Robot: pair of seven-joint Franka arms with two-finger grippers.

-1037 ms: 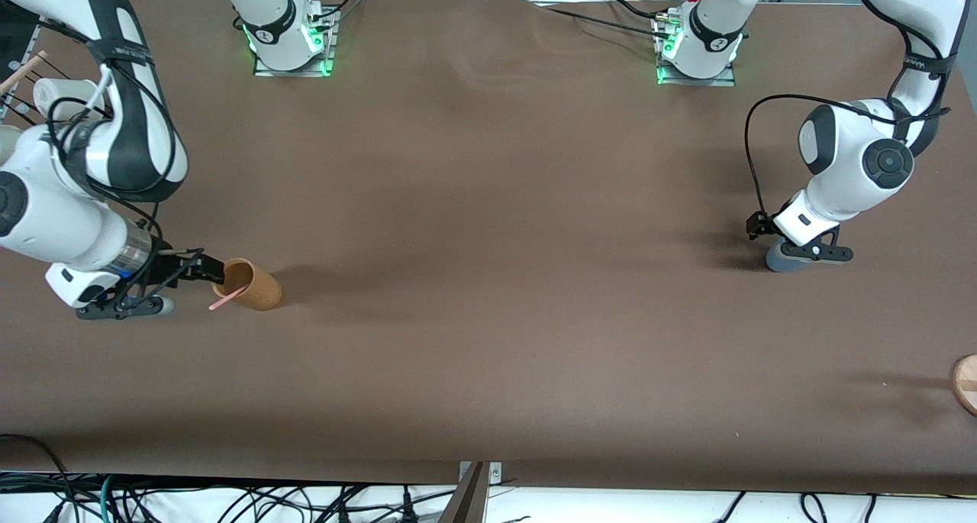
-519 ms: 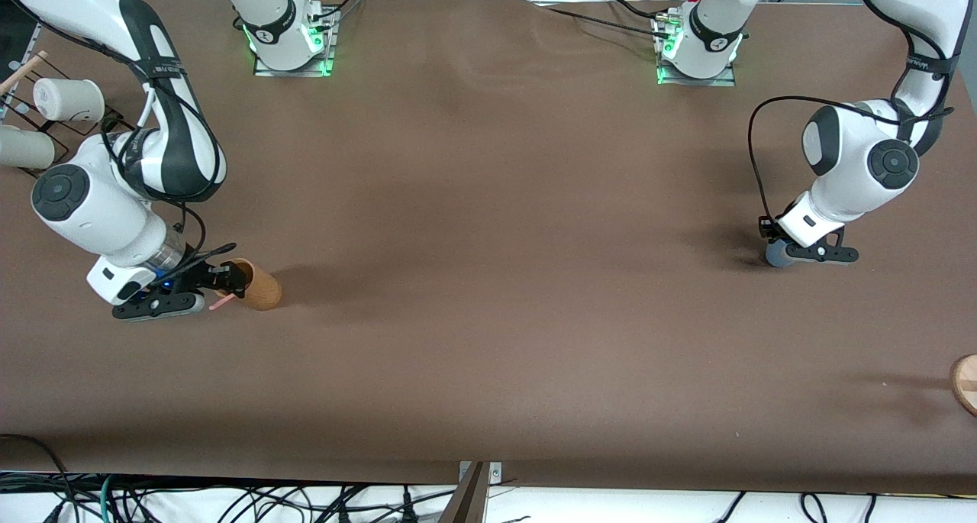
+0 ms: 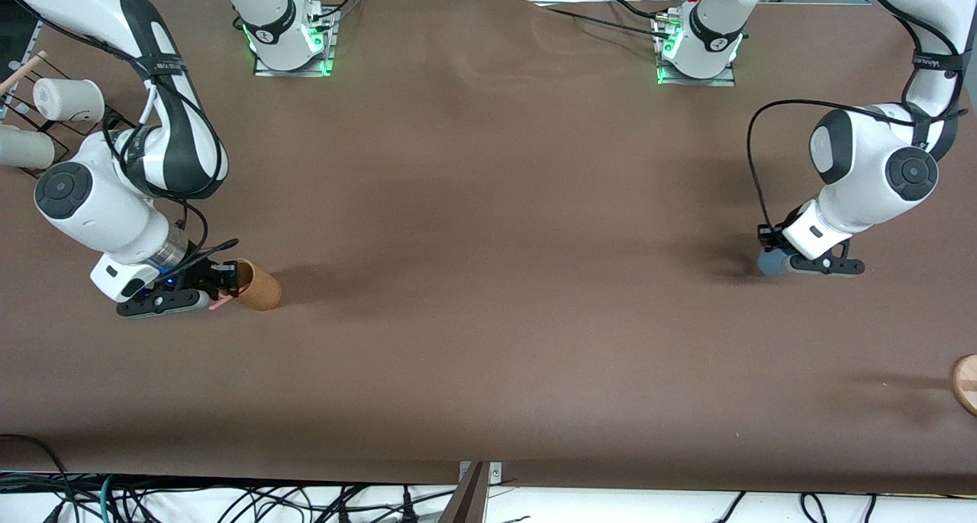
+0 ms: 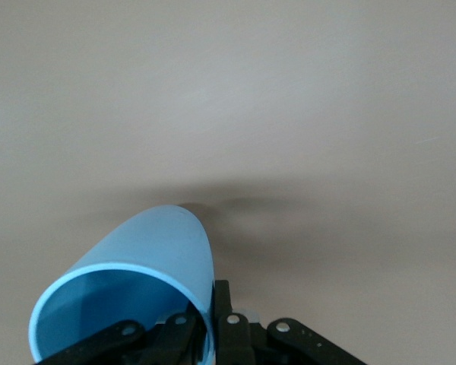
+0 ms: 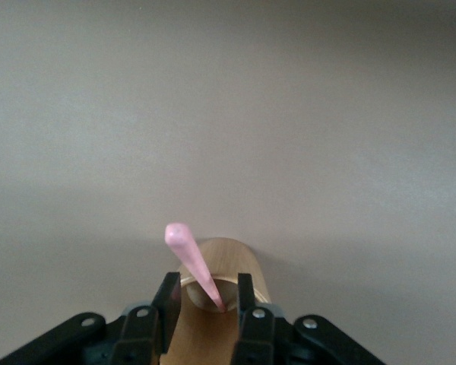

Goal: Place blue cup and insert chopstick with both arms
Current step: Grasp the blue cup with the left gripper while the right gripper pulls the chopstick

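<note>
Cup (image 4: 129,293) was pinched at its rim by left gripper (image 4: 213,331) for lifting; chopstick (image 5: 194,266) was flanked by right gripper (image 5: 207,304), jaws part-open, grip uncertain.

The left arm reaches down from its base to the desk at its own end, elbow bent, and its hand (image 3: 772,257) sits low at the desk with its fingers (image 4: 226,334) clamped tight on the rim of the blue cup (image 4: 137,293). The right arm bends down likewise at its own end, and its hand (image 5: 207,300) has both fingers (image 5: 168,298) standing either side of the pink chopstick (image 5: 191,265), not clearly pressing it.
</note>
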